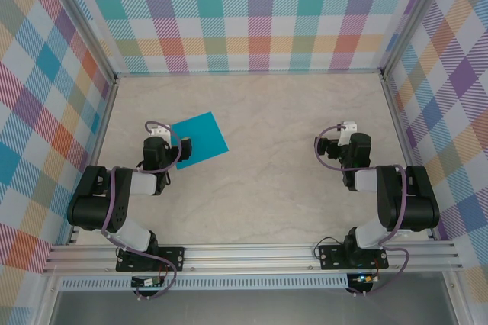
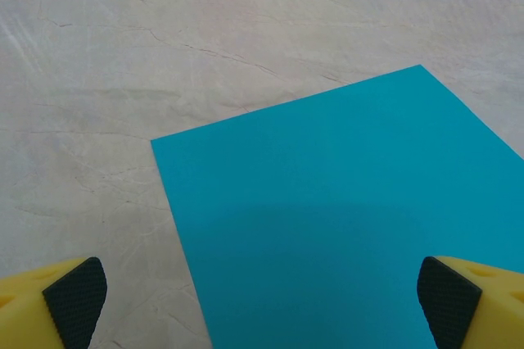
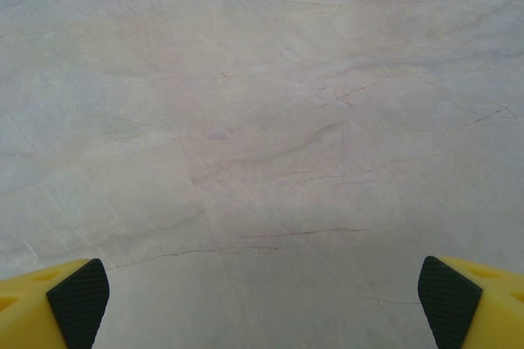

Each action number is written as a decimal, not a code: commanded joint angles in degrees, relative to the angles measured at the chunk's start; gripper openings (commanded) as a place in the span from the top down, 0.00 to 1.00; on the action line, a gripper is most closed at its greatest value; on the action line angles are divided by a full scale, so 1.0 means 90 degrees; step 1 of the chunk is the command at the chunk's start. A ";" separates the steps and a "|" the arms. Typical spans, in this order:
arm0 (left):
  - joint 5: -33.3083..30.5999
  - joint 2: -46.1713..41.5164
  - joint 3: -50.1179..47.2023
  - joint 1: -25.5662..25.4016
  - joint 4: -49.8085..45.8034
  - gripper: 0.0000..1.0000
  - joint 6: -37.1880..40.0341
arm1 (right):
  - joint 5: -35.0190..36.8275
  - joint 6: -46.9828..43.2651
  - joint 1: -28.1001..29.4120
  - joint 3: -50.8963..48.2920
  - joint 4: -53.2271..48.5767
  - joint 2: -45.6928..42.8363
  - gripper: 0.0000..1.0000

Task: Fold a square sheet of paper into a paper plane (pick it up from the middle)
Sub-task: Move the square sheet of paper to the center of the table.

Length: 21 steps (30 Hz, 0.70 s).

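Observation:
The square sheet of paper [image 1: 201, 139] is teal-blue and lies flat and unfolded on the marble table, left of centre. My left gripper [image 1: 183, 147] hovers over its near-left part, open. In the left wrist view the sheet [image 2: 344, 218] spreads between the wide-apart yellow fingers [image 2: 75, 300], with nothing held. My right gripper [image 1: 328, 147] stands open over bare table at the right, far from the paper. Its fingertips [image 3: 78, 300] frame nothing but marble.
The marble tabletop [image 1: 274, 111] is boxed in by plaid walls [image 1: 252, 12] at the back and on both sides. A metal rail [image 1: 252, 255] carrying the arm bases runs along the near edge.

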 commanded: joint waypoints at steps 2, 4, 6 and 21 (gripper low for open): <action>0.0065 -0.0027 0.0132 0.0093 -0.0002 0.00 0.0041 | -0.0101 0.0004 -0.0017 0.0139 0.0086 -0.0080 0.00; 0.0065 -0.0027 0.0132 0.0093 -0.0006 0.00 0.0036 | -0.0106 0.0007 -0.0015 0.0139 0.0086 -0.0086 0.00; 0.0059 -0.0026 0.0132 0.0092 -0.0003 0.00 0.0037 | -0.0104 -0.0007 -0.0010 0.0130 0.0095 -0.0084 0.00; 0.0291 -0.0434 0.0198 0.0088 -0.0472 0.00 0.0119 | -0.2047 0.2231 0.0050 0.3423 -0.6785 -0.1258 0.00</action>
